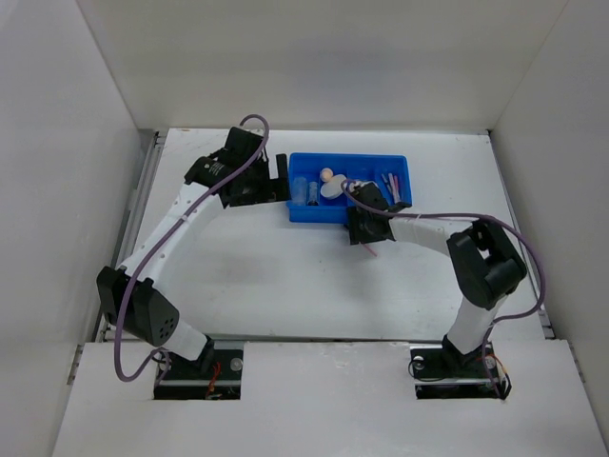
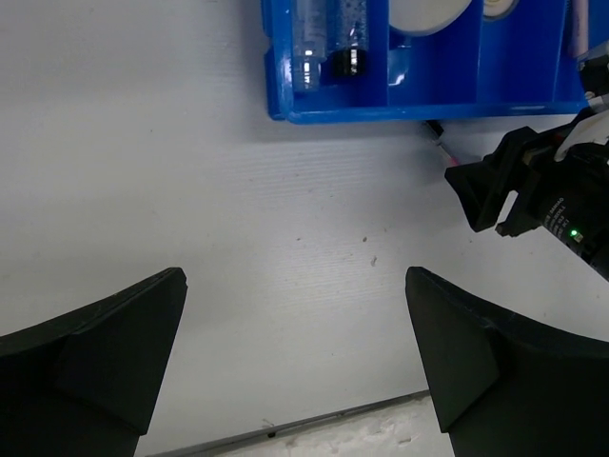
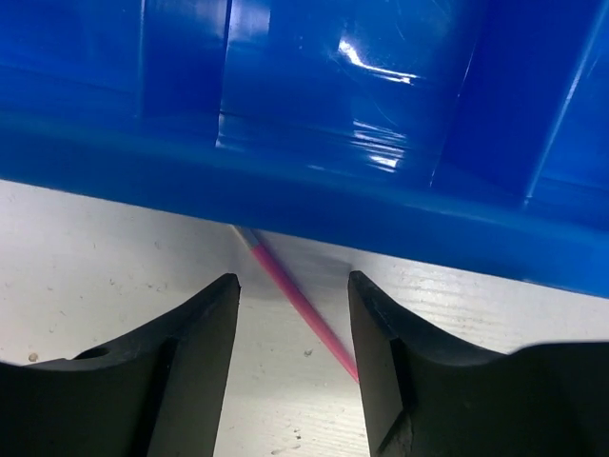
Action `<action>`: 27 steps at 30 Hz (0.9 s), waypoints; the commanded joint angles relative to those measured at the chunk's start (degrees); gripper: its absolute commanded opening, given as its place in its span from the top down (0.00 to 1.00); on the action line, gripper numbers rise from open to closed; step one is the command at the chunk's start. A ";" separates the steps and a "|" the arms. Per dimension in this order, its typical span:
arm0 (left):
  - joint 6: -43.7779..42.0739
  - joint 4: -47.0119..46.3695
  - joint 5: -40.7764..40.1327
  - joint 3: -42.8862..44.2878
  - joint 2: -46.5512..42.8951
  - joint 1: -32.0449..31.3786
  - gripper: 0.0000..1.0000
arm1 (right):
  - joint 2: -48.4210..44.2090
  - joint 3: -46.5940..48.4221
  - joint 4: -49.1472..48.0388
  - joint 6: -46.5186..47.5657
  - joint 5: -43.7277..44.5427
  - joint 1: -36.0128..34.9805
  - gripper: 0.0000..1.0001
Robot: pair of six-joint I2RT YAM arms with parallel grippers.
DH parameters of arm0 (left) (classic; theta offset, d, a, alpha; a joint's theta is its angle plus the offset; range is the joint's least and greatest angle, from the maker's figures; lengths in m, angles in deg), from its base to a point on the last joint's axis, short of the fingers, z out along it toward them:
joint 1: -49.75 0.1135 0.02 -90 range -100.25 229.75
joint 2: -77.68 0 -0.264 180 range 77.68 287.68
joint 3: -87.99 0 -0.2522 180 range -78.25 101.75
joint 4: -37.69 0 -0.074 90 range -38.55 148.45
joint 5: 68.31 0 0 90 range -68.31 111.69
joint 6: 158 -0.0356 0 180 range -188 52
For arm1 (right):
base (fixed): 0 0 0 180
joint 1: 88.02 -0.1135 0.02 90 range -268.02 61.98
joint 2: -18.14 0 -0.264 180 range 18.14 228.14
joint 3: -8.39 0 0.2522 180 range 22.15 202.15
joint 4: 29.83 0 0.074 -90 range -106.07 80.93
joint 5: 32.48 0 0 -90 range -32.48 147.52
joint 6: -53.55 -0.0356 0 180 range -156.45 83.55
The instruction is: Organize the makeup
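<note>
Right wrist view: the pink pencil (image 3: 324, 333) lies flat on the worktop (image 3: 95, 257), slanting from 11 to 5 o'clock, its far end tucked against the near wall of the blue tray (image 3: 285, 181). The right claw (image 3: 293, 286) straddles it about half open, gripping nothing. The left claw (image 2: 295, 281) hangs wide open and empty at the tray's 9 o'clock. The pencil is thin and askew to the jaws, so closing could roll or swivel it away, or the claw could shove the tray.
</note>
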 commanded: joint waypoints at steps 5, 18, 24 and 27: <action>1.91 1.03 -1.36 -0.63 -0.96 0.42 0.00 | 3.59 2.29 0.32 -1.70 0.27 -0.75 0.44; 1.91 1.56 -1.36 0.43 -0.96 0.42 0.00 | 5.63 3.53 5.86 -3.10 -3.94 -6.99 0.80; 1.91 1.56 -1.36 0.43 -0.96 0.42 0.00 | 3.96 4.05 7.62 -3.63 -2.20 -8.14 0.80; 1.91 1.56 -1.36 0.43 -0.96 0.42 0.00 | 3.96 4.05 9.20 -3.63 -1.67 -8.14 0.77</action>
